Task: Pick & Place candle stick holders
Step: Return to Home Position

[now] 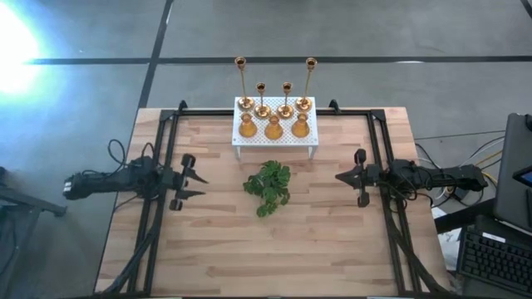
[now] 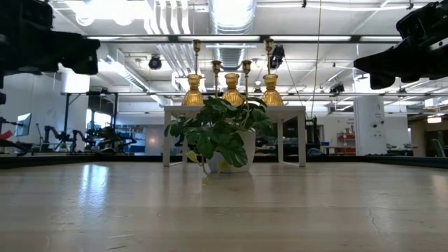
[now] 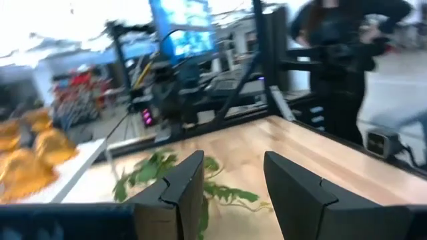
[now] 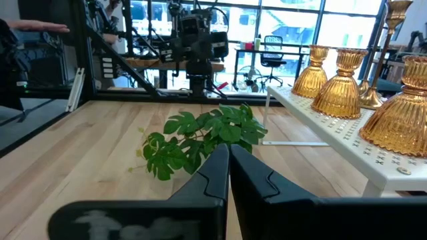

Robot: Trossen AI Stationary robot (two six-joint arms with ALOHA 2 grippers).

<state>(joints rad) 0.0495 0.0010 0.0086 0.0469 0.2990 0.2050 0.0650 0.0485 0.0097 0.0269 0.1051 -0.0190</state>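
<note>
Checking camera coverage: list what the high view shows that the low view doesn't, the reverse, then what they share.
High view only: the keyboard. Low view only: the plant's white pot, the room behind. Both: the left end effector and right end effector, the plant, white stand, gold candle holders on it.

A pale wooden worktop stands on a grey concrete floor crossed by dark lines, with a bright glare at one corner. Ribbed ducts and bright lights run overhead. Tall windows back an office chair. A keyboard lies beside the worktop.
</note>
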